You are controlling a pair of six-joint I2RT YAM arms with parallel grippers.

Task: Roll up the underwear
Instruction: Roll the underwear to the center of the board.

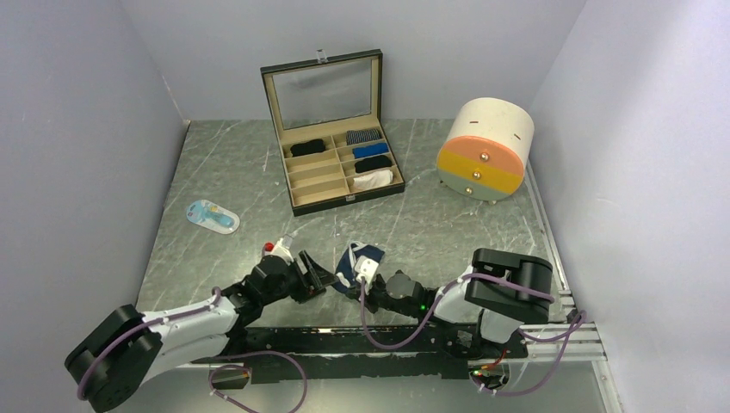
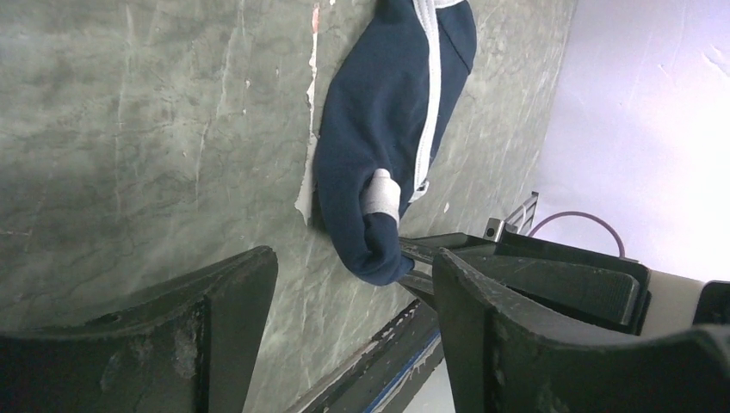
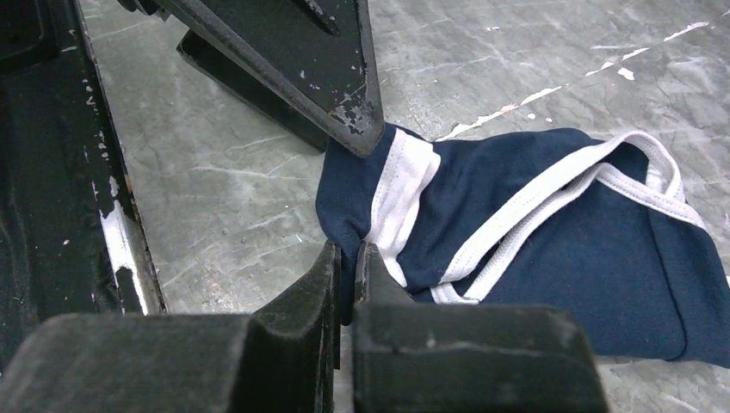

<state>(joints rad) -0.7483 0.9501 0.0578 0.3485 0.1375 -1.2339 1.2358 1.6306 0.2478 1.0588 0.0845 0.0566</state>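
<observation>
The navy underwear (image 1: 358, 258) with white trim lies flat on the tabletop (image 1: 448, 224), low in the centre of the top view, between the two arms' tips. In the right wrist view its long axis runs from the lower middle of the frame out to the right edge. The trimmed waistband end is nearest the camera.

The right fingers (image 3: 320, 288) are clenched on that near end. A fold of navy cloth and white trim is pinched between them, with almost no gap.

The left fingers (image 2: 228, 297) are released and spread wide. They sit just short of the same end without touching it. From the left wrist view the garment stretches away from them, from the lower middle of the frame to the top, leaning slightly right. One left fingertip shows at the top of the right wrist view, just above the waistband corner.

Both arms therefore meet at one short end, and the rest of the cloth trails away from them. A roll would probably have to run along that long axis, away from the pinched end. The right arm has the hold, and the left is close enough to pinch the neighbouring corner.
</observation>
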